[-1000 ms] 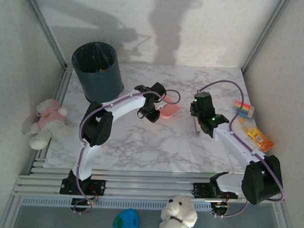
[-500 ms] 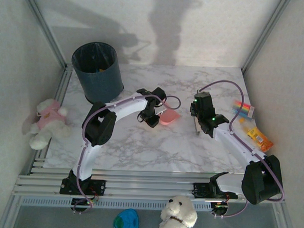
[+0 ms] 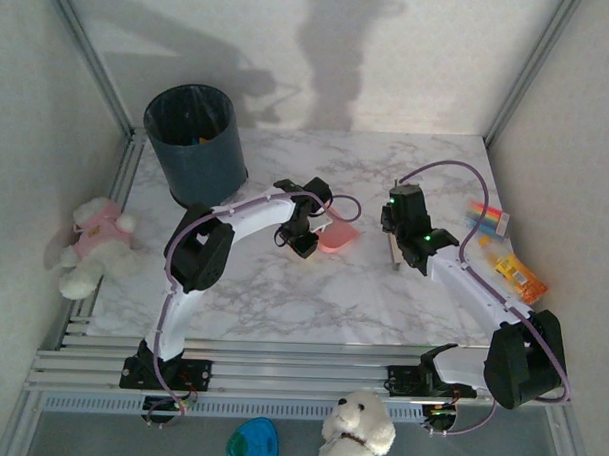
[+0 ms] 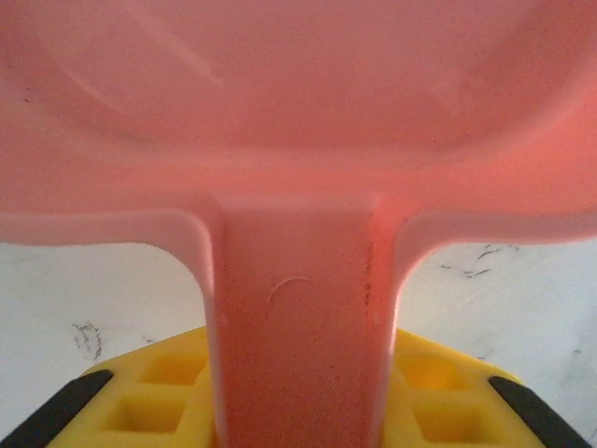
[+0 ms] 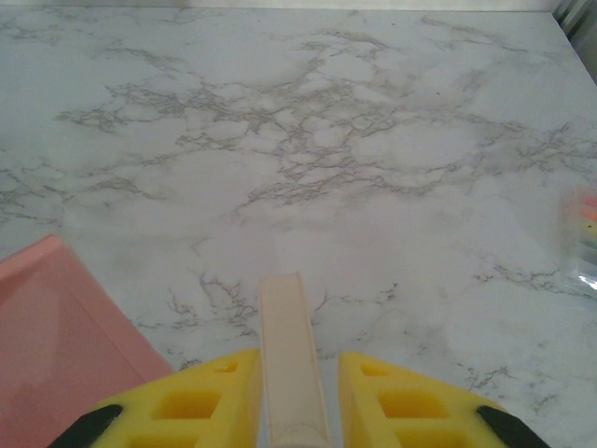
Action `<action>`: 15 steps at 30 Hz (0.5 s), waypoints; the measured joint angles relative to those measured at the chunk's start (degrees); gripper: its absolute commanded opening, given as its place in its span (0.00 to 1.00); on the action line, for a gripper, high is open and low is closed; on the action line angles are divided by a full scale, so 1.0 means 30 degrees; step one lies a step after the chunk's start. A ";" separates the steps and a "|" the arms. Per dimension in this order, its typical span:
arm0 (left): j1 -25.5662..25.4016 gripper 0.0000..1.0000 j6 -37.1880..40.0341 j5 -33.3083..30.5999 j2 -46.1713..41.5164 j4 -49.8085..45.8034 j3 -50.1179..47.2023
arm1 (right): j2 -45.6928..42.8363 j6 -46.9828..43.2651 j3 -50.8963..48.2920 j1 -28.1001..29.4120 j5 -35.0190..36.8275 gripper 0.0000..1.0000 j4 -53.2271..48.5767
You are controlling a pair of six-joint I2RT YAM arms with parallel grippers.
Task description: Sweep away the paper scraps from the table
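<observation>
We judge the pink dustpan light, stiff and smooth, best held where the left gripper clamps its stem, the right gripper closed tight on a slim cream handle.

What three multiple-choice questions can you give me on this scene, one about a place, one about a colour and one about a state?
1. Where does the dark bin stand?
A. At the far left corner of the table
B. At the near right corner
C. Midway between the two arms

2. What colour is the dustpan?
A. Blue
B. Pink
C. Green

3. What is the left gripper doing?
A. Hanging open
B. Shut on the dustpan's handle
C. Gripping the bin's rim

Answers:
1 A, the top view shows the bin at the far left corner.
2 B, it is pink in all three views.
3 B, the left wrist view shows the handle clamped between the yellow fingers.
</observation>
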 measured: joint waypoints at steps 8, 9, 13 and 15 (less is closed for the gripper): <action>0.0000 0.31 0.0131 0.0000 0.0000 0.0277 -0.0350 | 0.0000 0.0000 0.0000 0.0000 0.0000 0.00 -0.0007; 0.0000 0.31 0.0131 0.0000 0.0000 0.0299 -0.0386 | 0.0000 0.0000 0.0000 0.0000 0.0000 0.00 -0.0007; 0.0000 0.43 0.0262 -0.0007 0.0000 0.0270 -0.0561 | 0.0000 0.0000 0.0000 0.0000 0.0000 0.00 -0.0007; 0.0007 0.41 0.0248 -0.0015 0.0000 0.0270 -0.0590 | 0.0000 0.0000 0.0000 0.0000 0.0000 0.00 -0.0007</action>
